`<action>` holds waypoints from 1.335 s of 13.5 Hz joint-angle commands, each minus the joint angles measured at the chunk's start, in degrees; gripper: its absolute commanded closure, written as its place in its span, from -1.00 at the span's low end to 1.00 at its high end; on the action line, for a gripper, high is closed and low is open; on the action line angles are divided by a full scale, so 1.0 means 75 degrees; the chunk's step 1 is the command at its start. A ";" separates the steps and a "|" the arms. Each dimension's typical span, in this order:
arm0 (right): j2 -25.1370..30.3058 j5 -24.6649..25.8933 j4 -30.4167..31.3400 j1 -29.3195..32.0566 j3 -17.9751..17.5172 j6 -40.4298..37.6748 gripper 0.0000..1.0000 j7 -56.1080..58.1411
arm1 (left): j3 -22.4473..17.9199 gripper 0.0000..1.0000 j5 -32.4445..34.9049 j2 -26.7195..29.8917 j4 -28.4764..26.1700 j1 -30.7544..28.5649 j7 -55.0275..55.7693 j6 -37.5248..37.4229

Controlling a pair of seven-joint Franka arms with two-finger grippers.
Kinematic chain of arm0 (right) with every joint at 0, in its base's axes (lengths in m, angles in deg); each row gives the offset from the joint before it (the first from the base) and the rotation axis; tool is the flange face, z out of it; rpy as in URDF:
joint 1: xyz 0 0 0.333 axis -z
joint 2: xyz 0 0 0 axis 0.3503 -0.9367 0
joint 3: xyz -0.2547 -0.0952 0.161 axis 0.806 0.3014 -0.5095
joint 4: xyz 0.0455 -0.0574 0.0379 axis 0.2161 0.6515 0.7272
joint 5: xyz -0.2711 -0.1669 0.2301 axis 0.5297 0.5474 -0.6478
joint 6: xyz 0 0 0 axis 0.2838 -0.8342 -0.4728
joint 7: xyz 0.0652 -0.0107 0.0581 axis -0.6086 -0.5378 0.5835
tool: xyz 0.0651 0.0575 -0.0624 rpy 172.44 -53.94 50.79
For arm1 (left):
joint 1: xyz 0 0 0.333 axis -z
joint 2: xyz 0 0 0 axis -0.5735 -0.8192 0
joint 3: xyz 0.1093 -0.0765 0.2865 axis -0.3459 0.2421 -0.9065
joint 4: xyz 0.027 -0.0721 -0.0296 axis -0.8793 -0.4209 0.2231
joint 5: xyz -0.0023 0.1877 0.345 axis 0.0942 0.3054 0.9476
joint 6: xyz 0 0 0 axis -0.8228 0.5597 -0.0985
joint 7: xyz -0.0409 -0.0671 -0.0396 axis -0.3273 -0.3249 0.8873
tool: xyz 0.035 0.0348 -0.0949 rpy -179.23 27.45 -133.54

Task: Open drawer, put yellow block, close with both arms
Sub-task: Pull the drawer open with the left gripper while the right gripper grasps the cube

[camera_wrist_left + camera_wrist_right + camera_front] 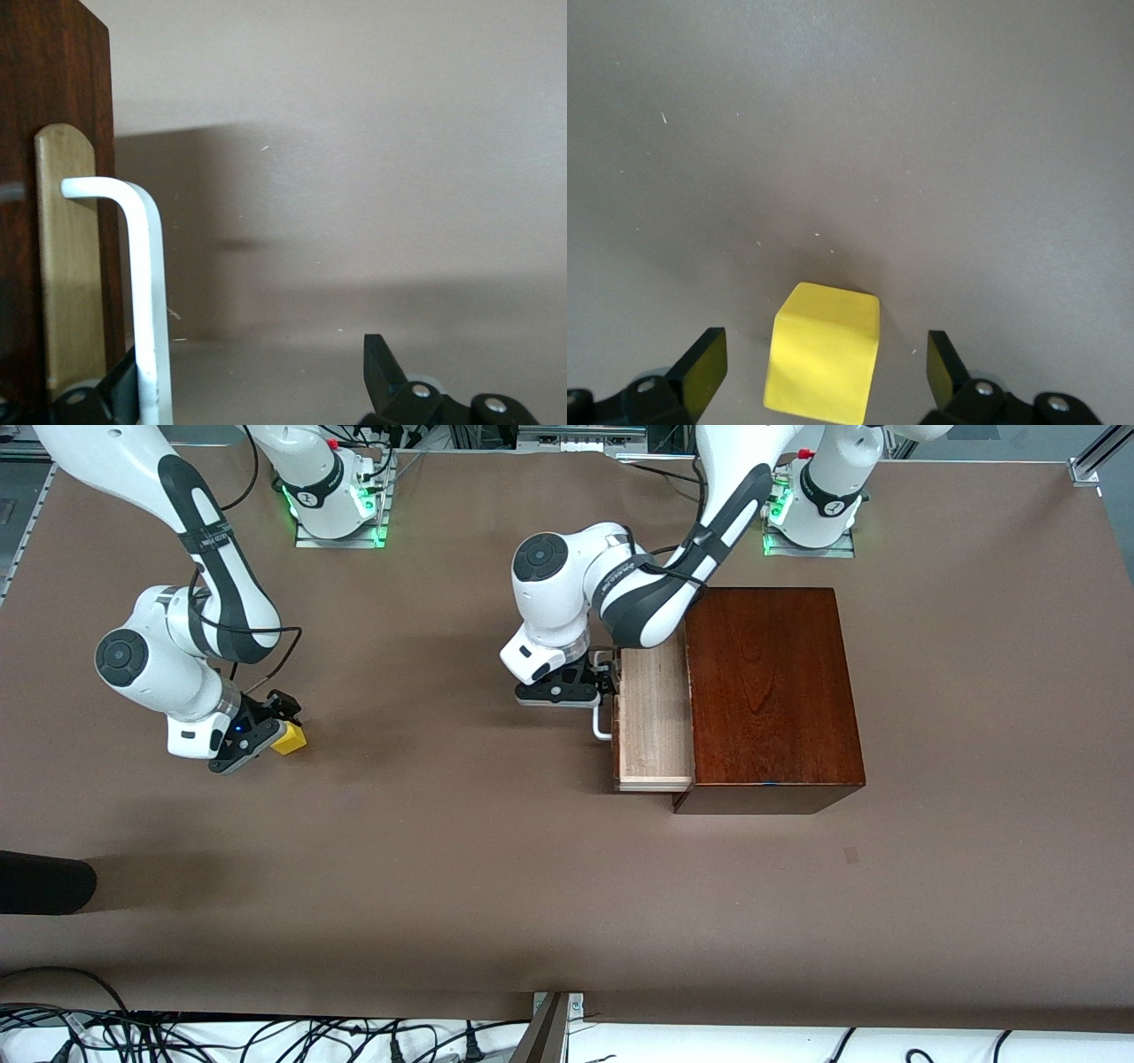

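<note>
- Brown table [461, 850]: drawer [654, 717] stood part open.
- My left gripper [592, 683] spread wide at its handle [146, 292].
- My right gripper [824, 372] gaped around the yellow block [824, 359].

- The drawer [53, 177] front is dark reddish-brown wood, with a pale wooden strip [66, 266] running along it.
- A white handle [146, 283] bends out from that strip and runs alongside the front.
- The left hand [257, 376] is spread wide; one black finger [120, 390] touches the handle, the other finger [381, 367] stands well apart over the brown counter [372, 177].
</note>
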 commanded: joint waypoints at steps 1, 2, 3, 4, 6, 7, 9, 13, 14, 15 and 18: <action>-0.0118 -0.0182 0.0234 0.0049 -0.0048 0.0481 -1.00 0.0199 | 0.0000 -1.00 -0.0388 -0.0410 0.0732 0.0424 0.0141 0.0245; -0.0188 -0.0182 0.0269 0.0049 -0.0048 0.0622 -1.00 0.0199 | -0.0024 -1.00 -0.0388 -0.0398 0.0720 0.0425 0.0130 0.0245; -0.0259 -0.0182 0.0304 0.0049 -0.0048 0.0716 -1.00 0.0199 | -0.0035 -1.00 -0.0388 -0.0398 0.0720 0.0425 0.0118 0.0245; -0.0294 -0.0182 0.0316 0.0049 -0.0048 0.0763 -1.00 0.0199 | -0.0036 -1.00 -0.0388 -0.0387 0.0720 0.0413 0.0118 0.0245; -0.0330 -0.0182 0.0340 0.0049 -0.0048 0.0787 -1.00 0.0187 | -0.0047 -1.00 -0.0329 -0.0340 0.0709 0.0401 0.0024 0.0222; -0.0330 -0.0182 0.0340 0.0049 -0.0048 0.0787 -1.00 0.0187 | -0.0047 -1.00 -0.0294 -0.0247 0.0685 0.0343 0.0001 0.0176; -0.0341 -0.0182 0.0340 0.0061 -0.0037 0.0787 -1.00 0.0187 | -0.0047 -1.00 -0.0282 -0.0001 0.0580 0.0261 -0.0046 -0.0092; -0.0365 -0.0182 0.0340 0.0107 -0.0025 0.0775 0.32 0.0199 | -0.0036 -1.00 -0.0282 0.0316 0.0580 0.0214 -0.0175 -0.0971; -0.0365 -0.0182 0.0340 0.0108 -0.0025 0.0764 0.51 0.0199 | -0.0001 -1.00 -0.0317 0.0444 0.0580 0.0190 -0.0222 -0.1182; -0.0365 -0.0182 0.0340 0.0108 -0.0025 0.0764 0.55 0.0199 | 0.0058 -1.00 -0.0387 0.0620 0.0580 0.0086 -0.0257 -0.1428; -0.0284 -0.0182 0.0281 0.0108 -0.0025 0.0694 0.57 0.0175 | 0.0211 -1.00 -0.0983 0.1240 0.0615 -0.0044 -0.0269 -0.2073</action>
